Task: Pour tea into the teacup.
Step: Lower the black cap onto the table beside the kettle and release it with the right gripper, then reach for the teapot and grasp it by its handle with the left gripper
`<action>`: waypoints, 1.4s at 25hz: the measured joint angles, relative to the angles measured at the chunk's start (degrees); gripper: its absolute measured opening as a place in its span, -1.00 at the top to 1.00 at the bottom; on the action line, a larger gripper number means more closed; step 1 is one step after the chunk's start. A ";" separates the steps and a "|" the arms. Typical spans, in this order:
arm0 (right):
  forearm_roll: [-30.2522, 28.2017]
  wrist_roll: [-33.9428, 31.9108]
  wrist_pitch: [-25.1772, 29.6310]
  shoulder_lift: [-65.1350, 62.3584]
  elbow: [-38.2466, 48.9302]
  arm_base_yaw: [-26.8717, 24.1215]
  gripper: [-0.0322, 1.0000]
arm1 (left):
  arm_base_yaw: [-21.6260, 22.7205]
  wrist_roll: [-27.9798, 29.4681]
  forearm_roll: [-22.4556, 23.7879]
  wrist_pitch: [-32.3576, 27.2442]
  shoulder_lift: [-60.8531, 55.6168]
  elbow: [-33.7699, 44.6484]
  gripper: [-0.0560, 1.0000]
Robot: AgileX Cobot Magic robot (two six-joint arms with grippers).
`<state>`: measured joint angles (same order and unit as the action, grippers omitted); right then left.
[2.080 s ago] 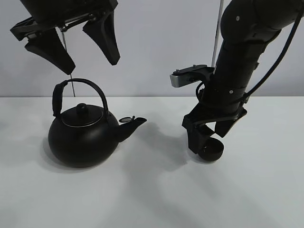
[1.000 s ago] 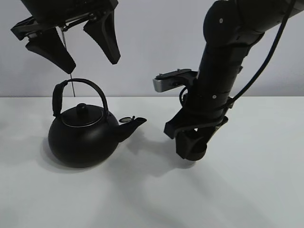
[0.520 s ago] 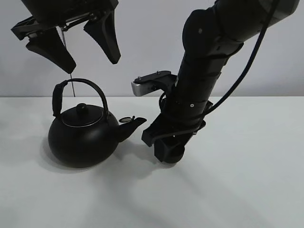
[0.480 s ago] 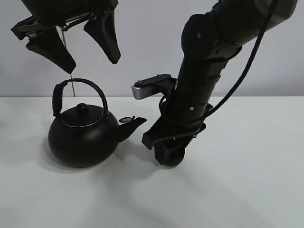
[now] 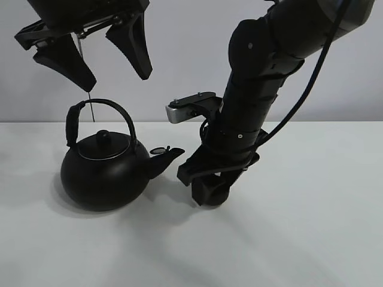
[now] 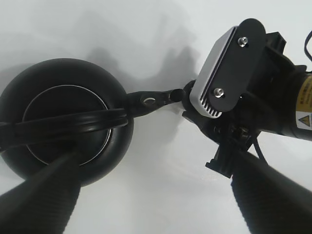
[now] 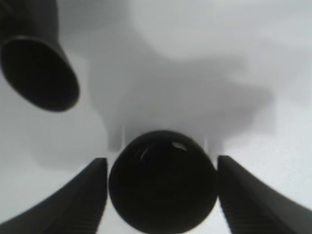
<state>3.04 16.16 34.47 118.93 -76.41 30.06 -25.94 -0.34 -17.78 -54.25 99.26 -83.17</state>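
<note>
The small black teacup [image 7: 162, 187] sits between the fingers [image 7: 85, 197] of my right gripper [image 7: 162, 195], which is shut on it. In the high view the teacup [image 5: 214, 197] is held low at the table, just right of the kettle's spout [image 5: 167, 156], mostly hidden by the right gripper [image 5: 207, 191]. The big black kettle [image 5: 103, 173] stands on the table at the left, with its arched handle up. My left gripper [image 5: 114, 78] hangs open and empty above the kettle's handle. The left wrist view shows the kettle [image 6: 63, 126] from above and the left gripper [image 6: 156, 204].
The white table [image 5: 299, 239] spreads to the right and the front. The right arm's wrist camera [image 5: 188, 110] sticks out above the spout. A grey wall stands behind.
My right arm has carried the teacup leftwards from the right side to just beside the kettle's spout. The left gripper and the kettle have not moved.
</note>
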 joint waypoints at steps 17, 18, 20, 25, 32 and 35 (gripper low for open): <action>3.55 -10.73 15.68 -16.08 -0.87 -11.60 -0.18 | 0.00 0.00 0.00 0.01 0.00 0.00 -0.26; 5.31 -11.33 16.44 -18.12 -0.87 -13.09 -0.18 | 0.00 0.00 0.00 0.01 0.00 0.00 -0.26; 7.70 -12.22 17.15 -21.74 -0.87 -15.34 -0.18 | 0.00 0.00 0.00 0.01 0.00 0.00 -0.26; 9.00 -13.57 18.18 -24.88 -0.96 -17.26 -0.18 | 0.00 0.00 0.00 0.06 0.00 0.00 -0.26; 9.61 -14.69 18.30 -24.72 -0.96 -17.27 -0.18 | 0.00 0.00 0.00 0.06 0.00 0.00 -0.26; 9.61 -15.29 18.30 -24.72 -0.96 -17.27 -0.18 | 0.00 0.00 0.00 0.06 0.00 0.00 -0.26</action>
<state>12.64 0.87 52.77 94.21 -77.36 12.80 -25.94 -0.34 -17.78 -54.19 99.26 -83.17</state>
